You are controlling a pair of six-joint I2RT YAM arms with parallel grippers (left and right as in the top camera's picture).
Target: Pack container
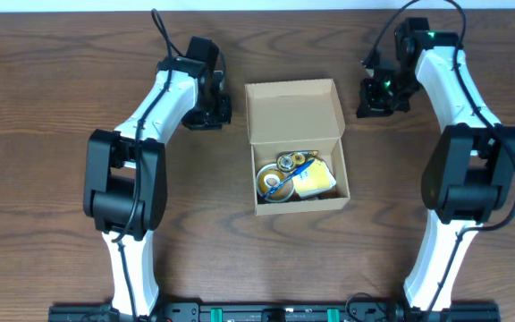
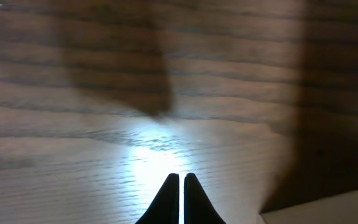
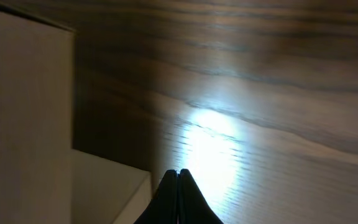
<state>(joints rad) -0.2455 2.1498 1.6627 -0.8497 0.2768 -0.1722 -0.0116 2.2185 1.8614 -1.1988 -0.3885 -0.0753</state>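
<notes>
The container (image 1: 296,148), a tan cardboard box, stands at the table's middle with its flap lid (image 1: 293,111) open toward the far side. Inside lie tape rolls (image 1: 274,182), a blue pen (image 1: 299,169) and a yellow pad (image 1: 316,182). My left gripper (image 1: 215,112) hovers just left of the lid, shut and empty; in the left wrist view its fingertips (image 2: 181,177) meet over bare wood, a corner of the container (image 2: 328,208) at lower right. My right gripper (image 1: 375,97) sits right of the lid, shut on nothing (image 3: 178,172), with the container's wall (image 3: 23,112) at left.
Dark wood table (image 1: 61,72) all around. Both arms reach in from the near edge, the left arm (image 1: 132,170) and the right arm (image 1: 468,170) flanking the container. A black rail (image 1: 257,313) runs along the front edge.
</notes>
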